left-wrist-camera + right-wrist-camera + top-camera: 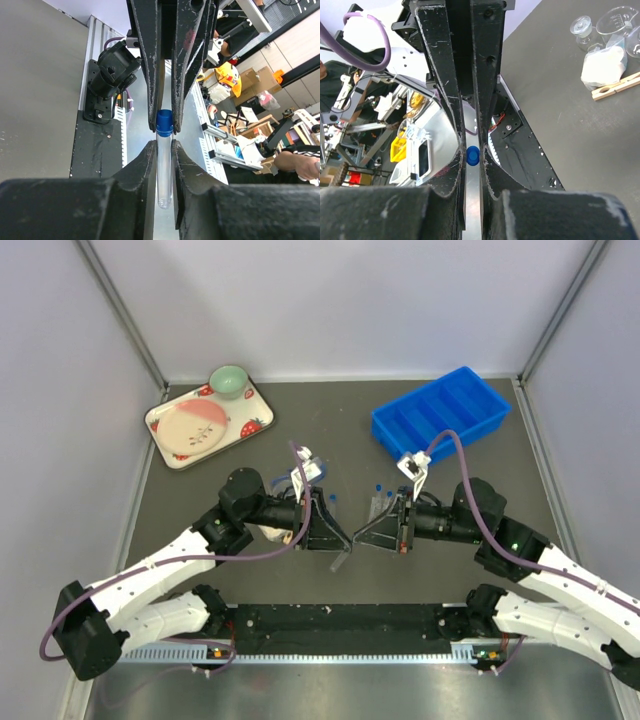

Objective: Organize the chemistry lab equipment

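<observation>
1 small clear blue-capped tube (164,170) is held in the air between the 2 pincers, over the middle of the table (300,430) toward its near edge; the right gripper (366,536) is closed down on the blue cap (164,122), while the left gripper (338,538) stands at a narrow gap around the clear body just below the cap, and whether its pads press the plastic or merely flank it cannot be told. The tube is judged very light, stiff and thin-walled, with a smooth barrel likely to slip or swing under a loose hold; the cap, being wider and less slick, is judged the safer place to be taken, with modest force so that nothing is cracked or squeezed out sideways; no liquid is evident inside. The rack (385,502) is hard to make out from above: only a clear outline and a few blue dots are seen just behind the right gripper, and its free holes cannot be counted. Small glass flasks (620,22), a whitish wad (604,64) and a wooden stick (616,86) are seen together on the table in the right wrist view only, the flasks cut off by the frame edge; from above they are largely covered by the left arm.
</observation>
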Controlling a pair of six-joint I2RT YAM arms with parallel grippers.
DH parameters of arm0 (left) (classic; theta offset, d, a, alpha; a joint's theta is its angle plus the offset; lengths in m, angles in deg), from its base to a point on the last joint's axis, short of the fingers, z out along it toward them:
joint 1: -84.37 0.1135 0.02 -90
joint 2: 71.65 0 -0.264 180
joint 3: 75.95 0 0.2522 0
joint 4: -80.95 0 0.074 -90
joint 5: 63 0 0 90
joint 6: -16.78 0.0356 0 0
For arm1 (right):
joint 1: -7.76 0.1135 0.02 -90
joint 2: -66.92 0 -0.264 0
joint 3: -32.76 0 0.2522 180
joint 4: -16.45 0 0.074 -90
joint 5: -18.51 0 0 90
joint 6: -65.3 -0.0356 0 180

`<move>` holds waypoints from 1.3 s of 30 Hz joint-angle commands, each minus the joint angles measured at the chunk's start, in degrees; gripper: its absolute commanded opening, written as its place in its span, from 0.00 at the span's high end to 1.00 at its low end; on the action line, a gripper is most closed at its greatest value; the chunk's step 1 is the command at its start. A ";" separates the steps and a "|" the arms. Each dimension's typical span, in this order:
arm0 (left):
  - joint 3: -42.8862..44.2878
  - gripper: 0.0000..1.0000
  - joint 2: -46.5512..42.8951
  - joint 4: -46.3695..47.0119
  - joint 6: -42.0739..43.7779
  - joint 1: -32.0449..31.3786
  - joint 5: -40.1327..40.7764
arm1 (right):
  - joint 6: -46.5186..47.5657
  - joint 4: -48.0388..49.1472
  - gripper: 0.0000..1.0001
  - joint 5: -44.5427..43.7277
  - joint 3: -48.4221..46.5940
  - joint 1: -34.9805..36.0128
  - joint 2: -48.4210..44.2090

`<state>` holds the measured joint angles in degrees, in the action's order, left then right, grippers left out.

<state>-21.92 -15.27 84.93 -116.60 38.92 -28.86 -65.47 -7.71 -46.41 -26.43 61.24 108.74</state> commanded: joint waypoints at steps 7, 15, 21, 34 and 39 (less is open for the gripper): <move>6.21 0.01 -0.57 -8.67 6.97 -0.16 4.43 | 2.19 -2.17 1.00 -3.54 -3.96 1.11 -1.22; 11.58 0.01 -2.94 -25.29 16.82 -0.16 15.06 | 9.39 -16.39 1.00 -17.94 -9.41 0.93 -1.13; 11.41 0.01 -5.23 -28.72 18.94 -0.16 20.43 | 13.52 -26.06 1.00 -32.36 -13.02 -1.69 0.36; 8.42 0.01 -9.01 -30.66 19.91 -0.16 25.27 | 13.70 -28.28 1.00 -49.86 -10.29 -10.67 8.70; 7.54 0.01 -9.27 -30.57 20.08 -0.16 25.27 | 13.70 -25.91 1.00 -52.06 -9.68 -11.55 13.72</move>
<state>-13.52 -23.53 53.35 -97.50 38.88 -4.49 -52.25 -36.12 -93.77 -36.83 50.66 120.11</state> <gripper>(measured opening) 0.987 0.068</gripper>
